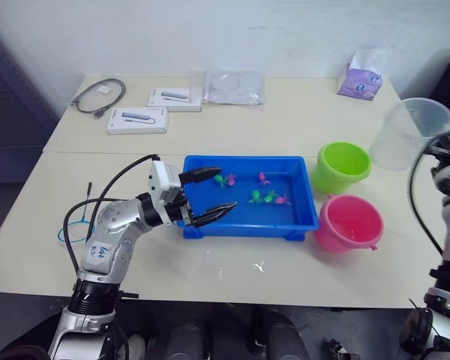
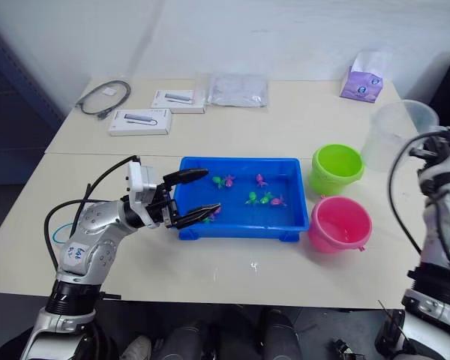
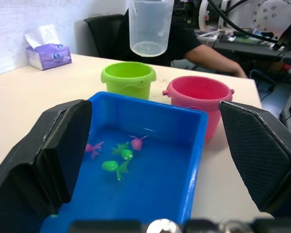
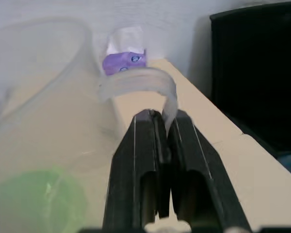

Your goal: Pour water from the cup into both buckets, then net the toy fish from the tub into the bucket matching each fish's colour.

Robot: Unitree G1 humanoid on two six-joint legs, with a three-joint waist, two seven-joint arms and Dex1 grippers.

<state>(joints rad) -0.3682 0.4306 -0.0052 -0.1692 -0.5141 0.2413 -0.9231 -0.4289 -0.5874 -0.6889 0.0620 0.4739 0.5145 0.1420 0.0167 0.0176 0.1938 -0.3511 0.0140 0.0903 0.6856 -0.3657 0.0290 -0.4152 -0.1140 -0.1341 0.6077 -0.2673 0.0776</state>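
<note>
The clear cup (image 1: pixel 409 131) hangs upright above the table's right side, just beyond the lime green bucket (image 1: pixel 342 166). My right gripper (image 4: pixel 164 126) is shut on its handle. The pink bucket (image 1: pixel 350 223) stands in front of the green one, to the right of the blue tub (image 1: pixel 304 214). Several tiny fish lie in the tub, among them a pink fish (image 1: pixel 262 178) and a green fish (image 1: pixel 256 196). My left gripper (image 1: pixel 214 195) is open over the tub's left end, nothing between its fingers. The blue-rimmed net (image 1: pixel 62 234) lies on the table left of my left arm.
At the back of the table lie a grey cable (image 1: pixel 99 96), two white boxes (image 1: pixel 137 120), a plastic bag (image 1: pixel 232 86) and a purple tissue box (image 1: pixel 364 79). A person's arm (image 3: pixel 218 56) rests beyond the table's right end.
</note>
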